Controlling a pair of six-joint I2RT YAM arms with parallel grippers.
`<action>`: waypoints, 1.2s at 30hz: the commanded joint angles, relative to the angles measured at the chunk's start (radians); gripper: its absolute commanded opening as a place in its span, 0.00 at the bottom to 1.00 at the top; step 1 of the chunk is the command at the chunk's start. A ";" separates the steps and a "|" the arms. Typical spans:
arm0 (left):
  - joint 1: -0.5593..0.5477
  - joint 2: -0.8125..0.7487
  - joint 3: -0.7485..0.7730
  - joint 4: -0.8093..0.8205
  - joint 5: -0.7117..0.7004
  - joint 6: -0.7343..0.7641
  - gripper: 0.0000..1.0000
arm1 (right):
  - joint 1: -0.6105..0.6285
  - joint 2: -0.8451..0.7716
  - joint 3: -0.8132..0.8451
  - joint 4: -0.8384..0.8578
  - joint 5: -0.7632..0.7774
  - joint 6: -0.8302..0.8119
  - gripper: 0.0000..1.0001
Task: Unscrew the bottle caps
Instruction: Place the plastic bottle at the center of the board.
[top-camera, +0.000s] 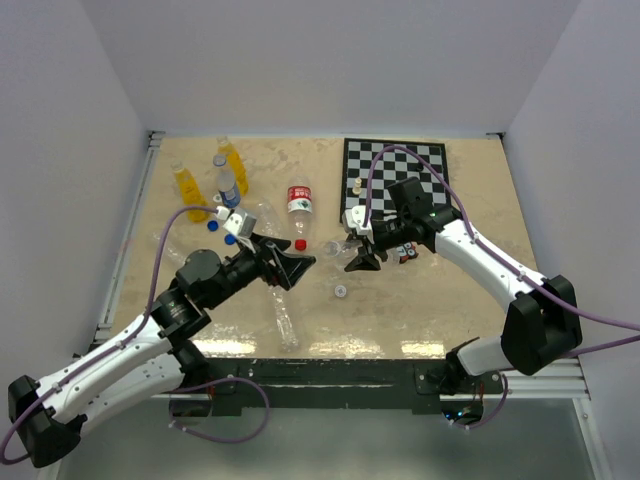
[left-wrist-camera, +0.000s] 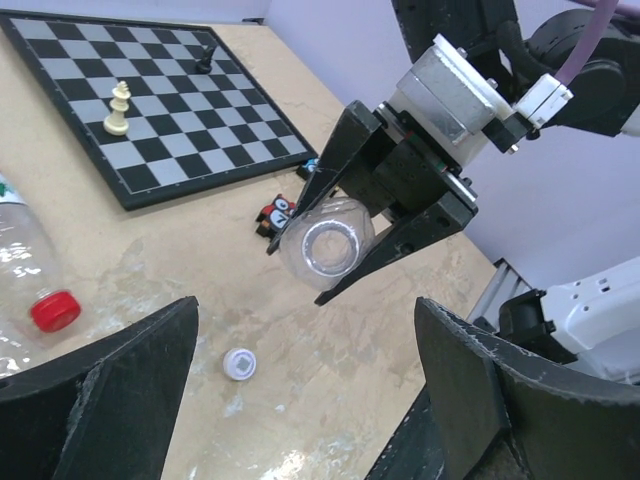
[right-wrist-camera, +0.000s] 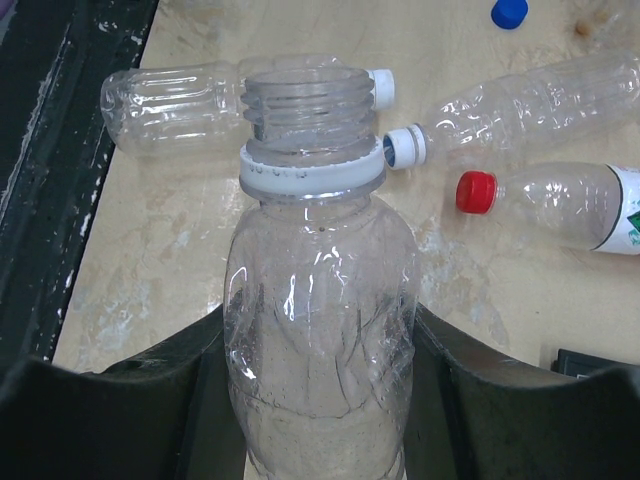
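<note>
Top external view: the left arm is stretched from the near left corner toward the middle of the table. The left gripper is spread wide, with nothing between its fingers. The right arm is arched over from the near right corner and bent back toward the centre. The right gripper is clamped on a clear bottle, which is held off the surface and pointed at the left gripper.

From the left wrist, the open mouth of that bottle is seen facing the camera. From the right wrist, its bare threads and a white ring are seen at the neck. A loose white cap is lying on the table just nearer than the held bottle.

Two orange-yellow bottles and a blue-labelled bottle are gathered near the far left corner, with blue caps beside them. A red-capped bottle with a red-and-white label is lying beyond the centre; its writing cannot be read. The far right corner is taken up by a chessboard. Bare tabletop is seen along the near edge toward the right.
</note>
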 joint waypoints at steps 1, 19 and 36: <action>0.003 0.055 -0.016 0.171 0.053 -0.069 0.93 | -0.001 0.006 0.011 0.037 -0.044 0.037 0.00; 0.003 0.278 0.008 0.381 0.136 -0.061 0.85 | -0.001 0.006 0.011 0.041 -0.049 0.040 0.00; 0.003 0.433 0.082 0.446 0.170 -0.075 0.70 | -0.001 0.008 0.009 0.043 -0.043 0.042 0.00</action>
